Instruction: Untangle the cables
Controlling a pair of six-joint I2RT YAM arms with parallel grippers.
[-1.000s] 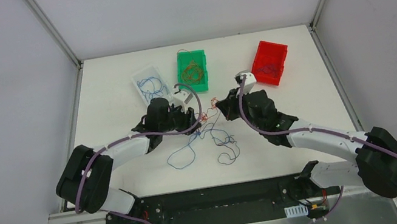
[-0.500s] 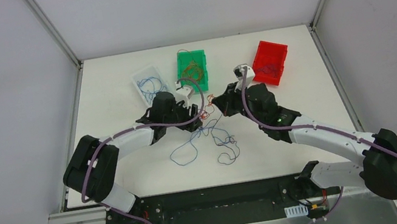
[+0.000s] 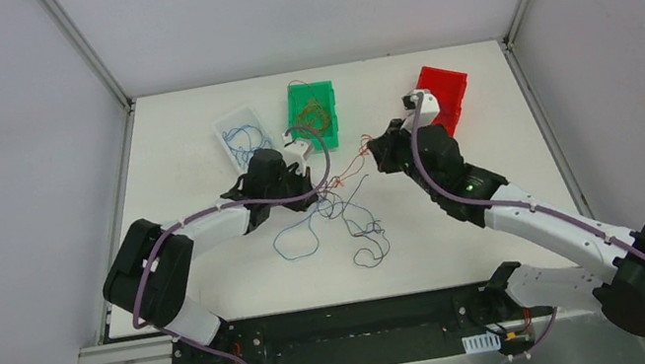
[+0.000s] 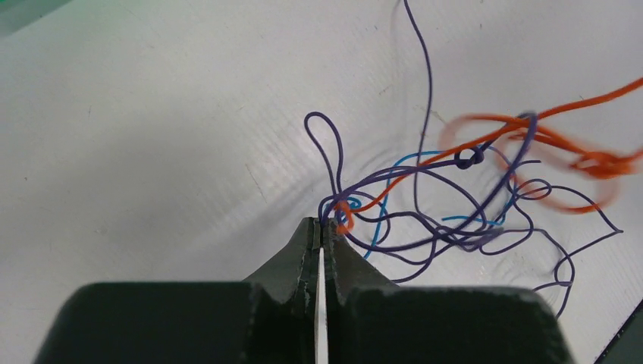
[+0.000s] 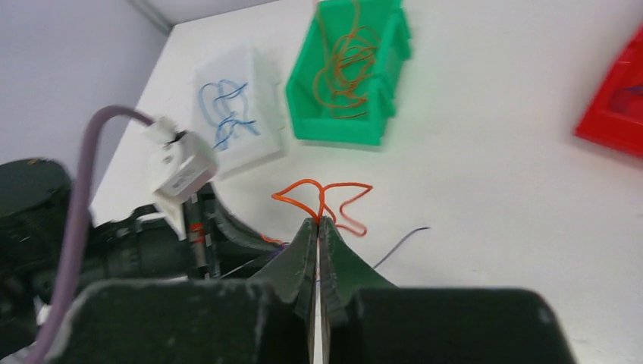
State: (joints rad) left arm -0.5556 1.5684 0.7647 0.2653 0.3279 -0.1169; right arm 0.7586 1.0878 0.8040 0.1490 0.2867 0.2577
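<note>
Pinched shut on the near edge of the tangle of cables (image 4: pixel 470 158): the left claw (image 4: pixel 324 224), fingertips pressed together over several dark purple loops and one bend of the orange-red strand (image 4: pixel 565 106), low over the white surface (image 4: pixel 136 136). Just beyond the tips, a loose snarl of purple, blue and orange-red wire, with a small purple knot near its middle and the orange-red loops at the right blurred

Closed just as tightly on the orange-red strand: the right claw (image 5: pixel 318 221), with two small loops of the wire fanning out to either side of its tips

From overhead, both claws near mid-surface and apart from each other, the left one in front of the green bin (image 3: pixel 328 91), the right one beside the red bin (image 3: pixel 447 85) and partly covering it. Between them, orange-red wire running from one claw to the other. Lower down, toward the arm bases, the rest of the tangle spread on the surface in open blue and purple loops

Along the far side, three bins in a row: a white bin (image 3: pixel 232 118) holding blue wires, the green one holding orange-brown coils, the red one at the right with contents too hidden to tell
</note>
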